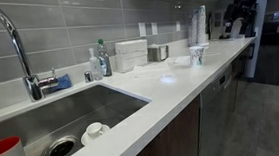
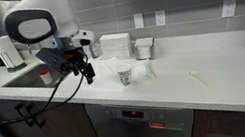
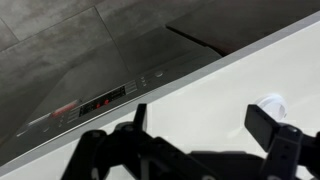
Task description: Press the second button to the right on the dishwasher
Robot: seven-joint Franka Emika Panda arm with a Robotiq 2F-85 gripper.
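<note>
The dishwasher (image 2: 142, 134) is the grey metal front under the white counter, and it also shows in an exterior view (image 1: 218, 104). Its dark top strip carries a red display (image 2: 131, 114). In the wrist view the strip (image 3: 100, 100) runs diagonally, with a red display and small round buttons (image 3: 152, 79) to its right. My gripper (image 3: 202, 125) is open and empty, above the counter near its front edge. It hangs over the counter above the dishwasher (image 2: 84, 71), and appears far off in an exterior view (image 1: 237, 22).
The white counter (image 2: 198, 91) holds a small cup (image 2: 125, 74), white boxes (image 2: 115, 45) and a sink (image 1: 72, 118) with a tall faucet (image 1: 23, 57). A soap bottle (image 1: 101, 61) stands by the sink. Dark wood cabinets (image 2: 42, 128) flank the dishwasher.
</note>
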